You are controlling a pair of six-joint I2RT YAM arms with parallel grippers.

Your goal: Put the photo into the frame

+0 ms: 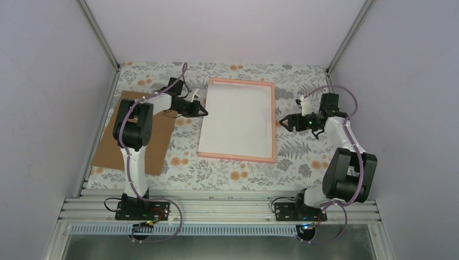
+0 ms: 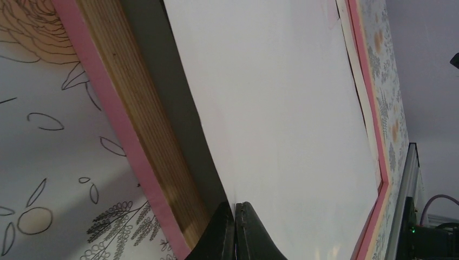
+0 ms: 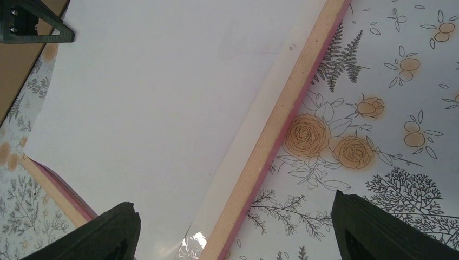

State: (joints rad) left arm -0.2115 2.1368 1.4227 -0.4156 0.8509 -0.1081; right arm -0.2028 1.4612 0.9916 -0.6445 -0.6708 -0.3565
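Between the two grippers, seen from above, the frame lies flat on the floral tablecloth, and inside it lies the photo, showing only a plain white side. The left gripper has its tips at the frame's nearest rail, while the right gripper sits just beside the opposite rail, apart from it. A brown cardboard sheet lies under and behind the left arm. Straight ahead of the left wrist camera, that gripper's fingers are pressed together, and the photo's near edge runs into the seam between them, so they appear to nip it. That edge stands bowed up off the frame, with shadow beneath it. The frame's wooden rail with its pink outer face passes just to one side of the tips, and the far pink rail closes off the white sheet beyond them. Below the right wrist camera, the right gripper's fingers are spread wide and hold nothing. The frame's rail runs through the gap between them. The photo lies under and ahead of one finger and the floral cloth under the other. A glossy curl shows at the photo's edge near the rail.
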